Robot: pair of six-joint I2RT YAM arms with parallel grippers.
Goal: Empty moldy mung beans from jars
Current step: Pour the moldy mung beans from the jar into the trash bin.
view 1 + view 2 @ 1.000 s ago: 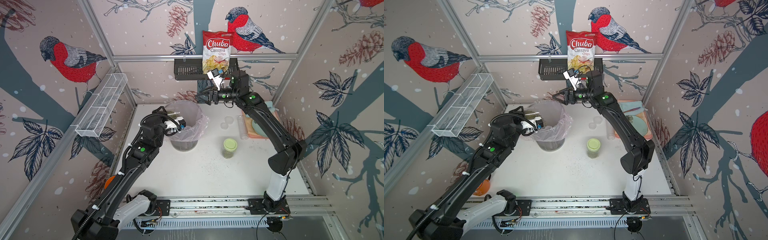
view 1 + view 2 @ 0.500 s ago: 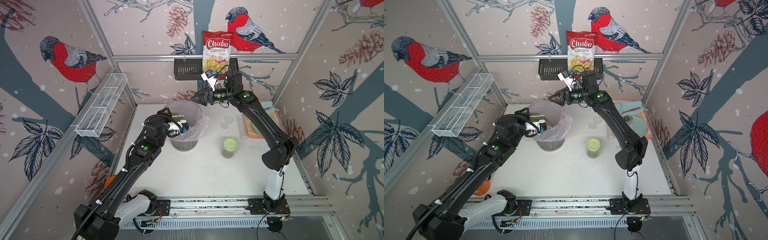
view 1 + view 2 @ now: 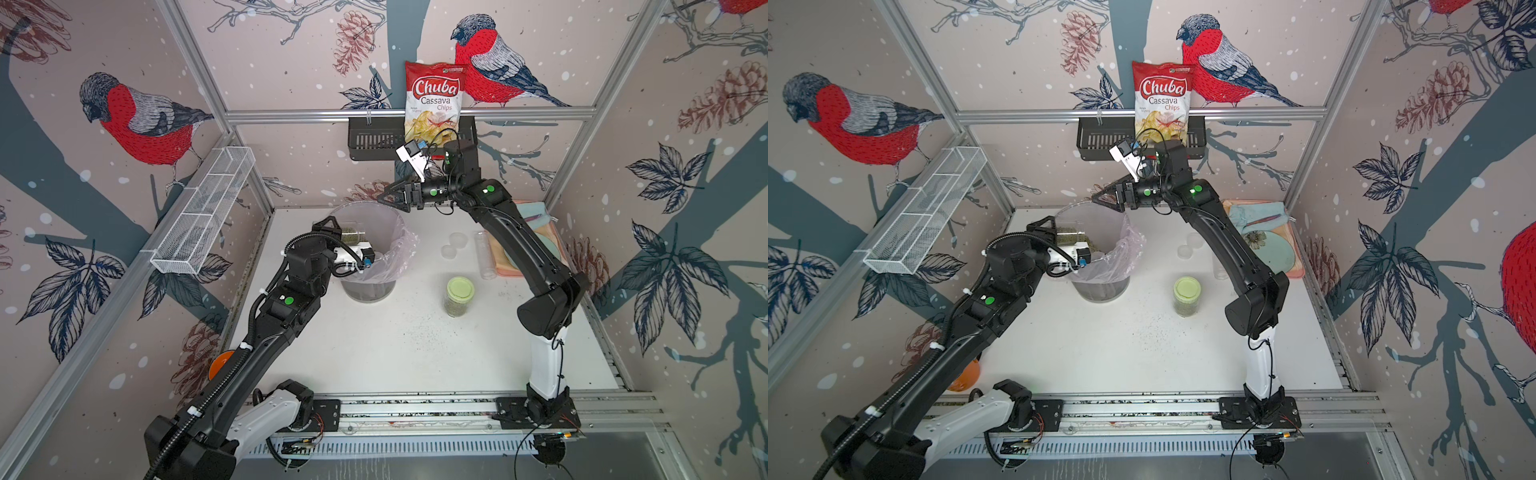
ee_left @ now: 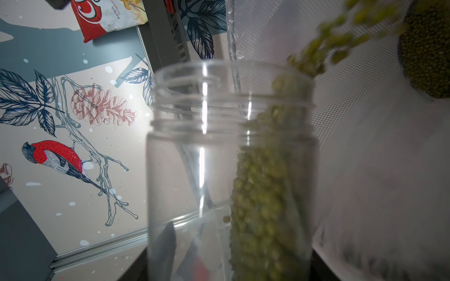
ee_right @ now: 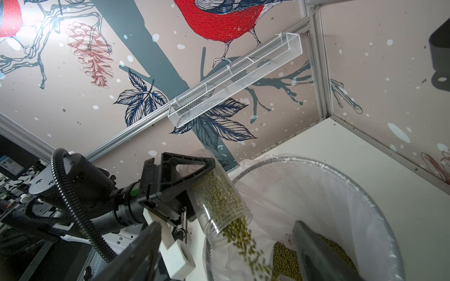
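Mung beans (image 5: 239, 233) mid-pour, jar (image 5: 219, 194) in left hand (image 5: 198, 188); right hand (image 3: 384, 197) nearer bin (image 3: 368, 291)

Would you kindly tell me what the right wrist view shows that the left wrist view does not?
Only the right wrist view clearly shows the left pincer clamped on the jar, and the mesh rack. Only the left wrist view shows the chips bag and the jar's threaded mouth close up. Both show the tilted jar spilling beans into the lined bin, with beans piled at its bottom.
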